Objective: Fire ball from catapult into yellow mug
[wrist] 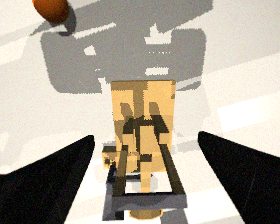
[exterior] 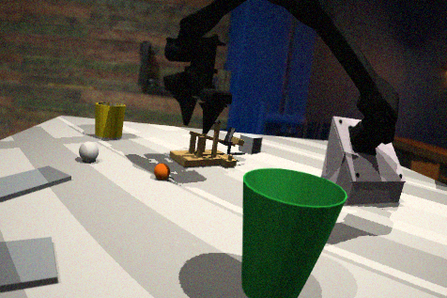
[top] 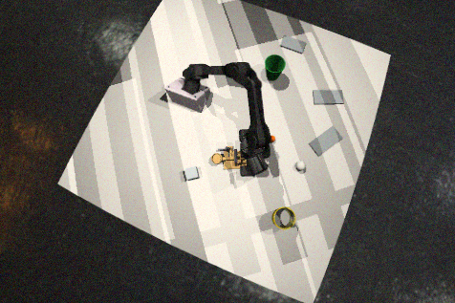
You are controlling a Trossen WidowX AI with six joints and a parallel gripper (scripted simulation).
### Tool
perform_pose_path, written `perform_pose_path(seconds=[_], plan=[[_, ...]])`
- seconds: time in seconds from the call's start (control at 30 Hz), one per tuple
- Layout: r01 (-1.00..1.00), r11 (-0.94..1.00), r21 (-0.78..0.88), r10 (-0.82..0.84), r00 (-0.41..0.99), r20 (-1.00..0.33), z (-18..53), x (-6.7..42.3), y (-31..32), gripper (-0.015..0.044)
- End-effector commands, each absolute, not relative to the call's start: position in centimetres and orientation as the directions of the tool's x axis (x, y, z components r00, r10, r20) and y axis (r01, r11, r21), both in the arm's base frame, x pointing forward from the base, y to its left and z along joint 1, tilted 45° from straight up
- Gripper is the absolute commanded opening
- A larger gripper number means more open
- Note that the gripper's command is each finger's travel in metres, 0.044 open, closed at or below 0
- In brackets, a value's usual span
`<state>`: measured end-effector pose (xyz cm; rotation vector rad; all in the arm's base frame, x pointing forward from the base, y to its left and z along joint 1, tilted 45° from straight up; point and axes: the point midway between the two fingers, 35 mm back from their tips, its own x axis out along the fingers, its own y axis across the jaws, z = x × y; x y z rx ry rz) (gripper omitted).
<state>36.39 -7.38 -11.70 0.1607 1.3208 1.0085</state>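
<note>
The gripper (exterior: 201,113) is hanging wide open and empty right above the catapult (exterior: 203,151). The orange ball (exterior: 161,171) is sitting on the worktop (exterior: 141,234) just beside it. Looks small, hard and roll-happy, so probably best pinching it dead across the middle.

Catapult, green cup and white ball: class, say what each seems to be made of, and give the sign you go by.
The catapult looks like bare wood: tan slab base with darker brown posts, matte. The green cup looks like smooth plastic: one even colour, thin bright rim, faint sheen. The white ball is smooth with soft shading; plastic or foam, the look leaves it open.
</note>
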Motion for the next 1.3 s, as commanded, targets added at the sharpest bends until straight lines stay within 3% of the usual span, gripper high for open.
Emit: perform_pose_path(seconds=[0.0,1.1,1.27], plan=[[-0.509,0.593,0.623,0.688,-0.081,-0.721,-12.1,36.3,-7.2,0.044],[-0.51,0.591,0.625,0.69,-0.081,-0.719,-15.5,35.8,-3.9,0.044],[-0.519,0.591,0.617,0.685,-0.08,-0.724,-15.2,36.0,-4.0,0.0309]])
